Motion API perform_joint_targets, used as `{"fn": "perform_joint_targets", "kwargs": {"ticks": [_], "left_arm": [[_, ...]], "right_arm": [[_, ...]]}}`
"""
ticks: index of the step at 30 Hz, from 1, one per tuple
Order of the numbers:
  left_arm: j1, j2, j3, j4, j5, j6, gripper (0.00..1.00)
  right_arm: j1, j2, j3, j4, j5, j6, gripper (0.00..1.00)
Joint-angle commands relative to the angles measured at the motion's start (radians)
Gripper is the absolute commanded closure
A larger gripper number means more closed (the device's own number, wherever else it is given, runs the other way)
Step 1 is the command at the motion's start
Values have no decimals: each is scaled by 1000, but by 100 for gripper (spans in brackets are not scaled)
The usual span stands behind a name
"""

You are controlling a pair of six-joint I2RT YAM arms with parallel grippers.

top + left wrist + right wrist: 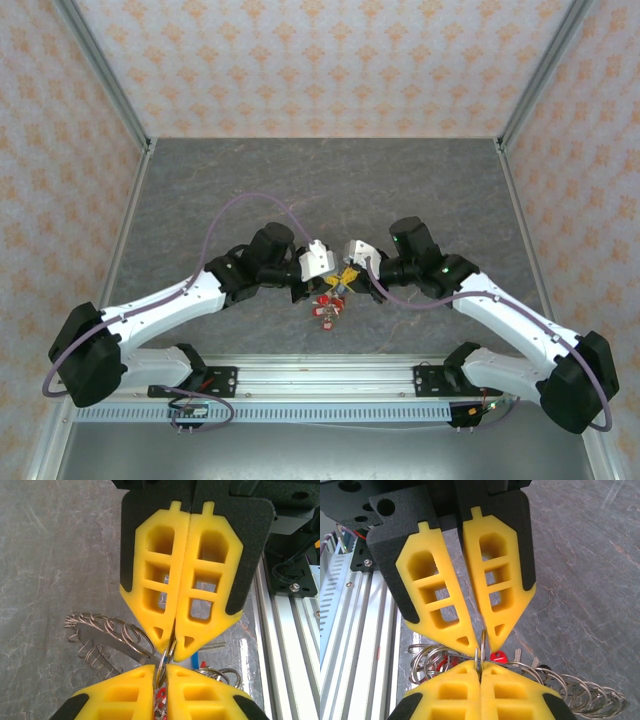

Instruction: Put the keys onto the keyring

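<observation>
Fingertips of left gripper [172, 647] and right gripper [481, 639] meet tip-to-tip, right clenched on the keyring [483, 641], left still closing on it, forearms angled inward over table [200, 190].

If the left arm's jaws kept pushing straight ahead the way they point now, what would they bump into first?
Most likely the right gripper. The left gripper faces it tip to tip, the right jaws shut and the left jaws still closing on the same thin metal ring of the keyring. Hardly any gap shows, though exact depth is unclear.

Overhead view facing down, two close wrist views sharing keyring [162, 666]
</observation>
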Motion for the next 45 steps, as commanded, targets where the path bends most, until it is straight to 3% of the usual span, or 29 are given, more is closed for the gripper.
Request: {"fn": "perform_joint_targets", "kwargs": {"ticks": [1,4,14,26,36,40,45], "left_arm": [[-8,8,31,-39,12,29,92],[-8,14,32,-31,10,21,100],[-8,-13,-60,219,70,-96,100],[-8,-16,-69,277,122,-124,100],[-8,-11,-74,276,112,-126,100],[-8,-2,-49,189,51,-95,91],[-10,25,4,82,-32,-71,90]], "right_arm": [[11,-33,60,6,-8,-10,98],[14,-42,68,10,-14,11,96],[15,-125,-53,123,9,82,86],[-31,-142,-181,273,-58,176,79],[-53,-132,-182,335,-72,222,97],[-53,-114,-121,226,-53,175,100],[-17,-86,-37,53,14,67,100]]}}
